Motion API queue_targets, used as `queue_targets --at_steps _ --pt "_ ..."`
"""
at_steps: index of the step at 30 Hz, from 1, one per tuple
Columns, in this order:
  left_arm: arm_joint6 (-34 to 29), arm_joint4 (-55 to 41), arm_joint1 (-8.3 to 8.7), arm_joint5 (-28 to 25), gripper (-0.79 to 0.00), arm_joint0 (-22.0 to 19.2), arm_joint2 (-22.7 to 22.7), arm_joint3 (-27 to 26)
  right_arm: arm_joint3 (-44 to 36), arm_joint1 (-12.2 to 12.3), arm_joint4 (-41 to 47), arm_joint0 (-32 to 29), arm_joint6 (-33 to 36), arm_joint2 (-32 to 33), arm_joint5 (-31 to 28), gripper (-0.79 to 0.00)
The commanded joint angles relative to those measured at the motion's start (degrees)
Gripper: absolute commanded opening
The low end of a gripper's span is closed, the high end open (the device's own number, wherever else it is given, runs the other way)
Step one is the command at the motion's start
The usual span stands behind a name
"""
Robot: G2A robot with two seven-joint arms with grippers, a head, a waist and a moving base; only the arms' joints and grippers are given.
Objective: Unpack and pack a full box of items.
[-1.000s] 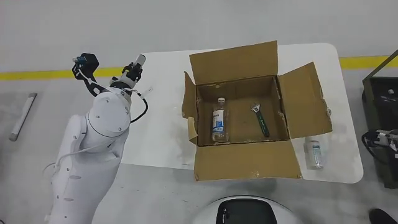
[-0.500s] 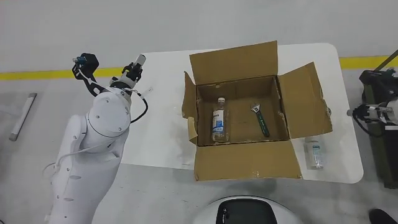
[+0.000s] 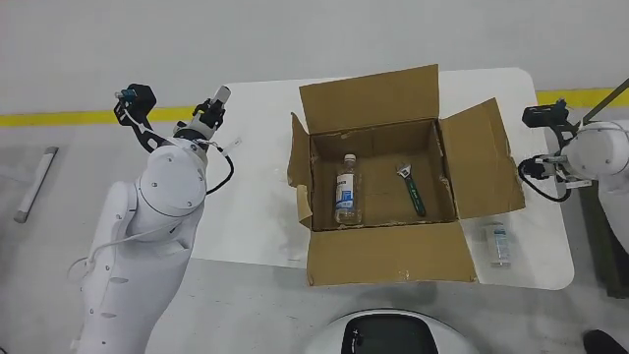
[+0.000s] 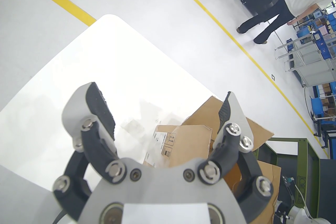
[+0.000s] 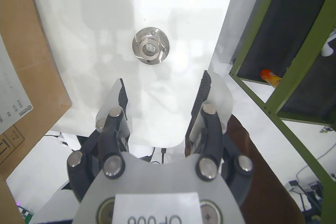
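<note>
The open cardboard box (image 3: 383, 172) sits mid-table (image 3: 256, 157). Inside it, a clear water bottle (image 3: 345, 189) lies toward 9 o'clock and a green-handled wrench (image 3: 411, 190) toward 3 o'clock. A small bottle (image 3: 498, 241) lies on the table at the box's 4 o'clock. The left gripper (image 4: 160, 89), at the table's 9 o'clock, is spread and empty. The right gripper (image 5: 163, 76), at 3 o'clock, is also spread, with a metal flange (image 5: 150, 46) near its fingertips.

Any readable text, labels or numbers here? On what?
Shipping label on the cardboard box: print and symbols too small to read.
Bottle in the box: label blurred, unreadable.
Bottle on the table: label unreadable; table bears no print.
Sticker below the right gripper: cut off by the picture's edge, not readable whole.
</note>
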Motion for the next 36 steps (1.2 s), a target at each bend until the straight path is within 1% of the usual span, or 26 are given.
queue_targets --at_steps 1,2,5,7,8,10,11,18,28,36 --pt "0.0 0.0 0.00 0.0 0.000 0.0 0.0 0.0 1.0 -0.2 0.0 0.9 0.0 -1.3 0.5 -0.376" --pt "0.0 0.0 0.00 0.0 0.000 0.0 0.0 0.0 1.6 -0.3 -0.2 1.3 0.0 -2.0 0.6 -0.397" --pt "0.0 0.0 0.00 0.0 0.000 0.0 0.0 0.0 3.2 -0.5 -2.6 2.5 -1.2 -4.0 0.2 -0.413" --pt "0.0 0.0 0.00 0.0 0.000 0.0 0.0 0.0 4.1 -0.7 -3.1 3.0 -1.4 -5.2 0.3 -0.474" --pt "0.0 0.0 0.00 0.0 0.000 0.0 0.0 0.0 4.5 -0.8 -3.1 3.3 -1.6 -5.6 0.5 -0.477" --pt "0.0 0.0 0.00 0.0 0.000 0.0 0.0 0.0 5.2 -0.9 -4.0 3.8 -2.3 -6.5 0.8 -0.471" --pt "0.0 0.0 0.00 0.0 0.000 0.0 0.0 0.0 5.6 -1.0 -4.0 4.0 -2.6 -6.8 1.0 -0.456" --pt "0.0 0.0 0.00 0.0 0.000 0.0 0.0 0.0 7.8 -1.6 -2.5 4.6 -4.4 -8.2 0.8 -0.437" --pt "0.0 0.0 0.00 0.0 0.000 0.0 0.0 0.0 10.3 -2.0 -1.6 4.7 -6.7 -9.3 0.4 -0.443" --pt "0.0 0.0 0.00 0.0 0.000 0.0 0.0 0.0 12.6 -2.4 -1.3 5.9 -7.8 -10.2 0.3 -0.446"
